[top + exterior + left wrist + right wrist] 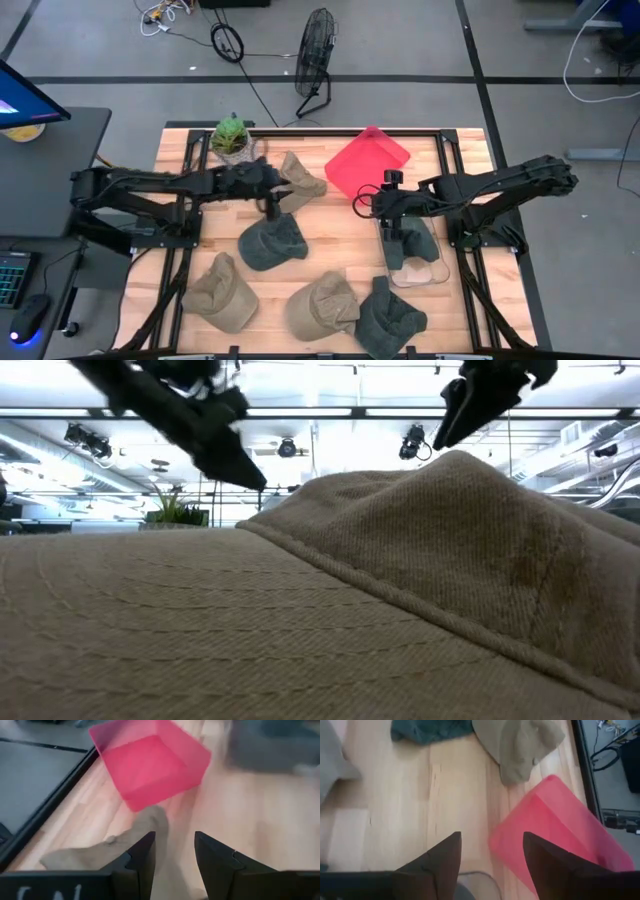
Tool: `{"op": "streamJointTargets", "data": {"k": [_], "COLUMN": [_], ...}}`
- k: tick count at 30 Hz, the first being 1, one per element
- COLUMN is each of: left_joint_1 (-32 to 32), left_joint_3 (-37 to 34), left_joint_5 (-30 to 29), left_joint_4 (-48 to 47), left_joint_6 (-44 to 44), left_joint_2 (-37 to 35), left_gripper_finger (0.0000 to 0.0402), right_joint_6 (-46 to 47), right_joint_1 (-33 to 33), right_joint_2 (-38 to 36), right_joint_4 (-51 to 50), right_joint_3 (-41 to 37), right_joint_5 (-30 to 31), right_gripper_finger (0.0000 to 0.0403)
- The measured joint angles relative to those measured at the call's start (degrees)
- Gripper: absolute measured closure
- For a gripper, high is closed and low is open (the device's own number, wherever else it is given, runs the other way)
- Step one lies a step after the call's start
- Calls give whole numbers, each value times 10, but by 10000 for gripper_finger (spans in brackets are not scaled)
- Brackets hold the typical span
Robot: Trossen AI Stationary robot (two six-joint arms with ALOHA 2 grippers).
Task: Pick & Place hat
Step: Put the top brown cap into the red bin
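- The left tool hangs over the far middle of the wooden counter, fingers spread and holding nothing, just beside a tan hat that lies near the red bin.
- From the left wrist, that tan hat shows just ahead of the parted fingers, with the red bin beyond it.
- The right tool hovers at the near corner of the red bin, released, above a clear container.
- A dark green hat lies mid-counter; three more hats sit along the near edge.
- A small potted plant stands at the far left corner.
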Motion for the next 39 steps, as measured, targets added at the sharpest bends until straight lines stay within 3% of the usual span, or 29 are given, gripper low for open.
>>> {"op": "streamJointTargets", "data": {"k": [8,21,24,29,34,39], "left_joint_1": [55,75,75,75,61,23], "left_joint_3": [130,149,149,149,149,173], "left_joint_5": [-1,-2,-3,-3,-19,-96], "left_joint_4": [-154,-164,-159,-161,-161,-163], "left_joint_6": [37,83,84,78,55,52], "left_joint_2": [146,257,267,266,242,199], "left_gripper_finger": [262,264,291,387,394,396], "right_joint_6": [72,109,110,111,119,154], "right_joint_1": [0,0,0,0,1,1], "right_joint_2": [0,0,0,0,0,0], "right_joint_4": [-36,-48,-50,-52,-71,-99], "right_joint_3": [-1,-1,-1,-1,-1,-1], "right_joint_5": [0,-7,-7,-7,-21,-21], "right_gripper_finger": [188,188,188,188,188,188]}}
